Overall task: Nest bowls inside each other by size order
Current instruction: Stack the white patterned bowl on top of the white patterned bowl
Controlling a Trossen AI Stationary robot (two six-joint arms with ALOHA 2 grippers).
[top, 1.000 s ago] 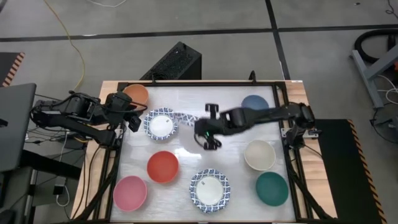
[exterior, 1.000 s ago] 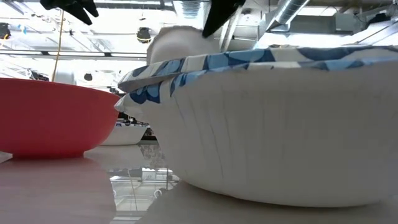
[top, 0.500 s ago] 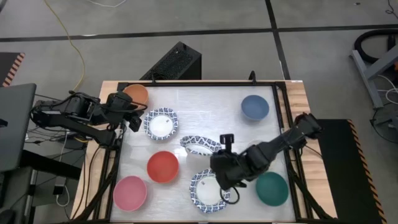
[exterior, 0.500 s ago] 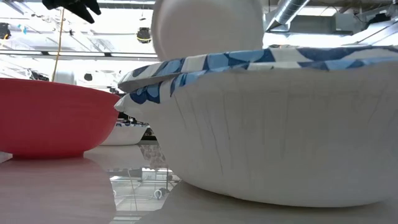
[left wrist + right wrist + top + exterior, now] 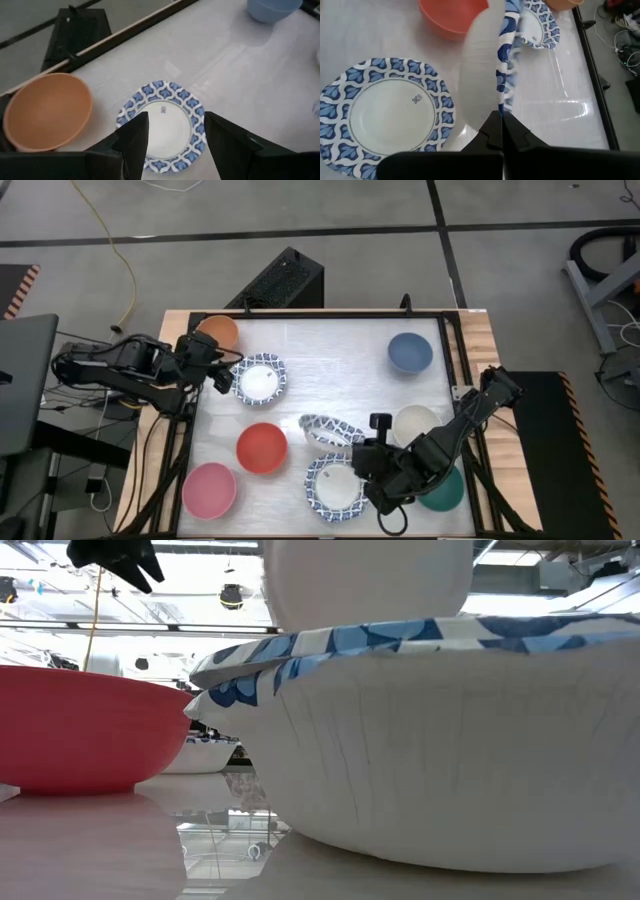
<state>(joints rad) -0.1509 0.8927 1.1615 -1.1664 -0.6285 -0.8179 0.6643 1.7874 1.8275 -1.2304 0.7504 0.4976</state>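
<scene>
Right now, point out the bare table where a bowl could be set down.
Free: the broad middle strip between the patterned bowl under the left gripper and the blue bowl. Crowded: the near side, where the right gripper holds a patterned bowl tilted above another, beside cream and teal.

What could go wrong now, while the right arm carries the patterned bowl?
1. The right gripper pinches only the rim of the patterned bowl, which hangs tilted on edge; it may slip or swing.
2. It hovers beside the larger patterned bowl; a tilted release could land on the rim, not inside.
</scene>
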